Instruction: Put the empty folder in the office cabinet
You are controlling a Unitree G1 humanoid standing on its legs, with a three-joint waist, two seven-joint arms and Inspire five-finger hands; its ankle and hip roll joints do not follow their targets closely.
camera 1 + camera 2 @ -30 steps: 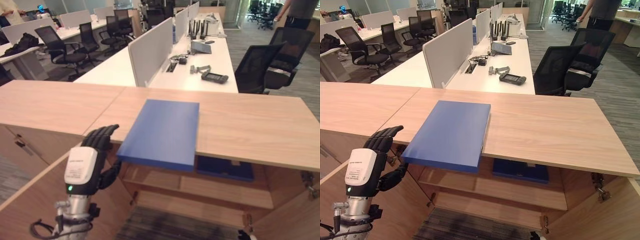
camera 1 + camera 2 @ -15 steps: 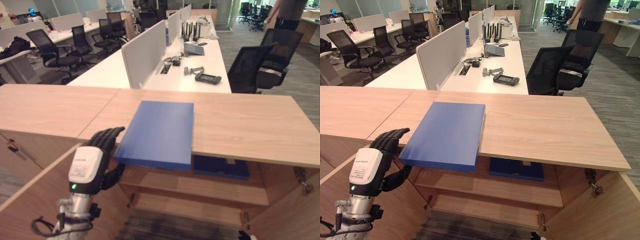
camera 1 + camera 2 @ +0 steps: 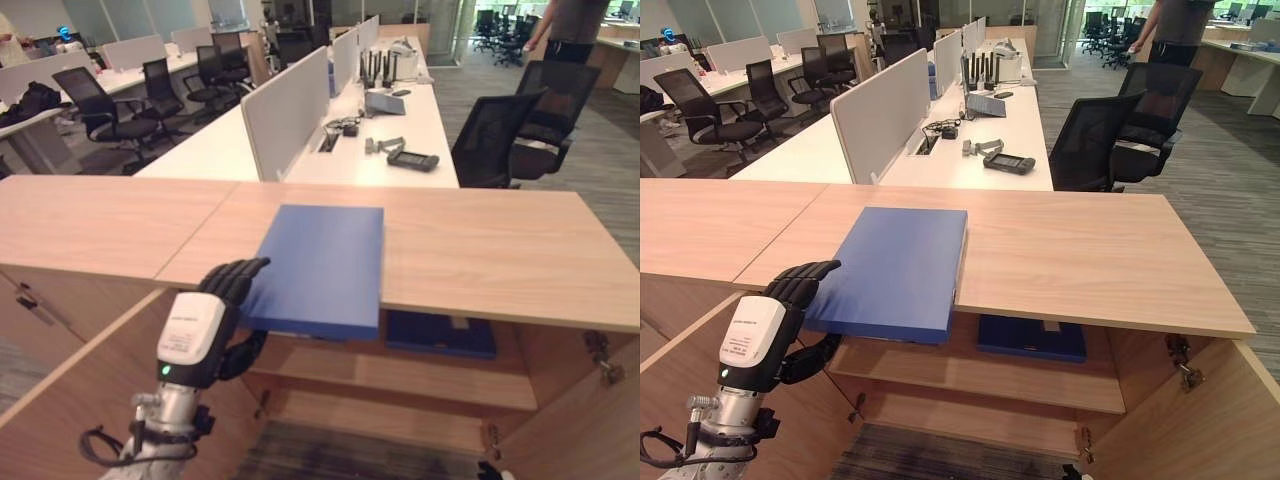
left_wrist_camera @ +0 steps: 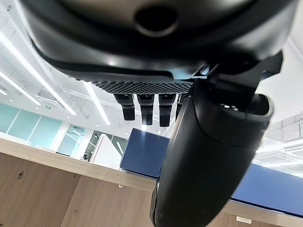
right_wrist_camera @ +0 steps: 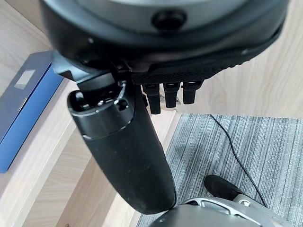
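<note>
Flat blue rectangular folder (image 3: pixel 318 262) lies on the light wooden cabinet top (image 3: pixel 500 250), near edge hanging out over the front lip above the open cabinet. Not in the cabinet yet.

Cabinet interior: the upper wooden shelf (image 3: pixel 400 368) holds one second flat dark-blue folder (image 3: pixel 440 335), lying flat just under the top and to the right of the overhanging folder. The rest of that shelf is bare as far as visible. Lower shelf (image 3: pixel 380 430) is partly visible (contents cannot be told). Left wooden door (image 3: pixel 70 400) and right wooden door (image 3: pixel 1200 420) stand swung open.

Left hand (image 3: pixel 222 300) is raised at the folder's near-left corner, fingers (image 3: pixel 240 275) loosely curved, not clamped on anything. In the left wrist view the fingertips (image 4: pixel 147 113) sit in front of the folder's edge; contact cannot be told.

Right hand (image 5: pixel 142 118) is low by the cabinet's lower right, over grey striped carpet (image 5: pixel 246 151), fingers relaxed, holding nothing.

Behind the cabinet: white desk (image 3: pixel 400 130) with grey divider panel (image 3: pixel 285 115), black office chair (image 3: pixel 505 130), person standing far back (image 3: pixel 570 25).
</note>
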